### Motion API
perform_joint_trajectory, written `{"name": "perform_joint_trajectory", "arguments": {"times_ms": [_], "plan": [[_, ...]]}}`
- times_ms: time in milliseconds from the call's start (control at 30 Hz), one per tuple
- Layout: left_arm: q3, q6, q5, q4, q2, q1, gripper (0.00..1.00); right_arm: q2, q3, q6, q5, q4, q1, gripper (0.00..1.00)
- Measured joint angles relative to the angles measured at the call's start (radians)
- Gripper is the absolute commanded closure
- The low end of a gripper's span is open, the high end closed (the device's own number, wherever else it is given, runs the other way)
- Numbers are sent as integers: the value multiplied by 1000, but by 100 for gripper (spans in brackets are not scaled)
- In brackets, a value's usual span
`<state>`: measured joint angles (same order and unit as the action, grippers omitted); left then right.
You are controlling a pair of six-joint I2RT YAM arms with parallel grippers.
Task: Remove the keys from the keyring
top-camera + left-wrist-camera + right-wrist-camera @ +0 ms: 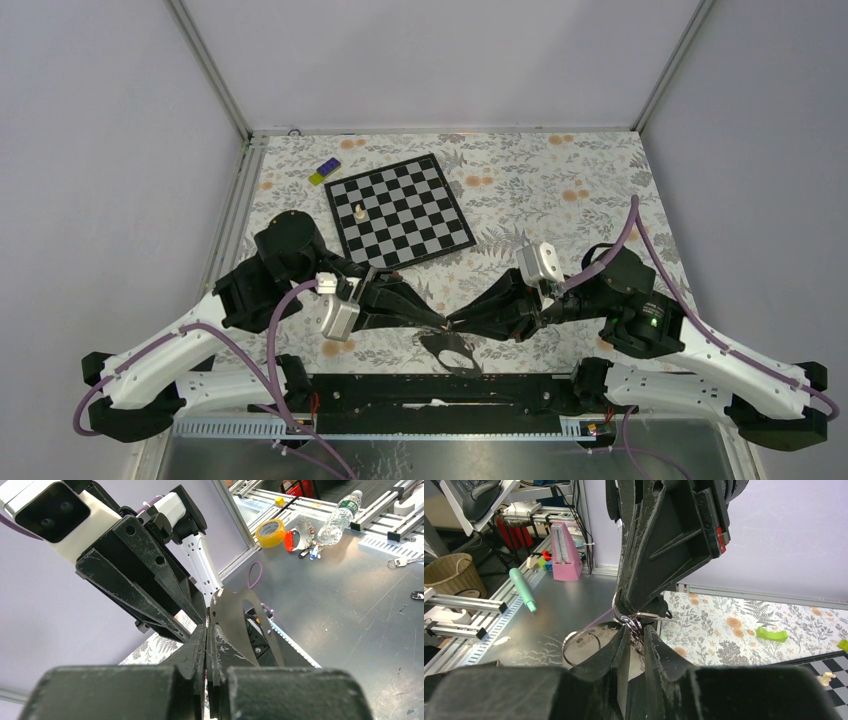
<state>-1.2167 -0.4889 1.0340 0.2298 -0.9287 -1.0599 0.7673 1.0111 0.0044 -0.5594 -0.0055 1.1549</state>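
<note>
Both grippers meet tip to tip above the near middle of the floral table. My left gripper (pixel 438 320) is shut, and its tips pinch the keyring (pixel 632 624), a bunch of thin wire rings. A grey flat tag (pixel 235 617) with a large hole hangs from that bunch, seen as a dark shape (pixel 447 352) from above. My right gripper (pixel 636 630) faces it with jaws a narrow gap apart and the rings between its tips. A thin silvery piece (pixel 650 614) beside the rings may be one of the keys; I cannot tell.
A chessboard (pixel 400 210) with a white chess piece (pixel 358 212) lies behind the grippers, a purple and yellow block (pixel 323 171) at its far left corner. A green piece (pixel 771 633) lies on the cloth. The steel bench holds a yellow tape roll (pixel 270 532) and a bottle (pixel 340 515).
</note>
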Motion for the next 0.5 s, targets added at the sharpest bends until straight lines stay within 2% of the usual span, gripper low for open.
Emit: {"name": "perform_joint_trajectory", "arguments": {"times_ms": [500], "plan": [[0,0,-15,1,0,0,100,-18,0,-41,26,-30,0,95]]}}
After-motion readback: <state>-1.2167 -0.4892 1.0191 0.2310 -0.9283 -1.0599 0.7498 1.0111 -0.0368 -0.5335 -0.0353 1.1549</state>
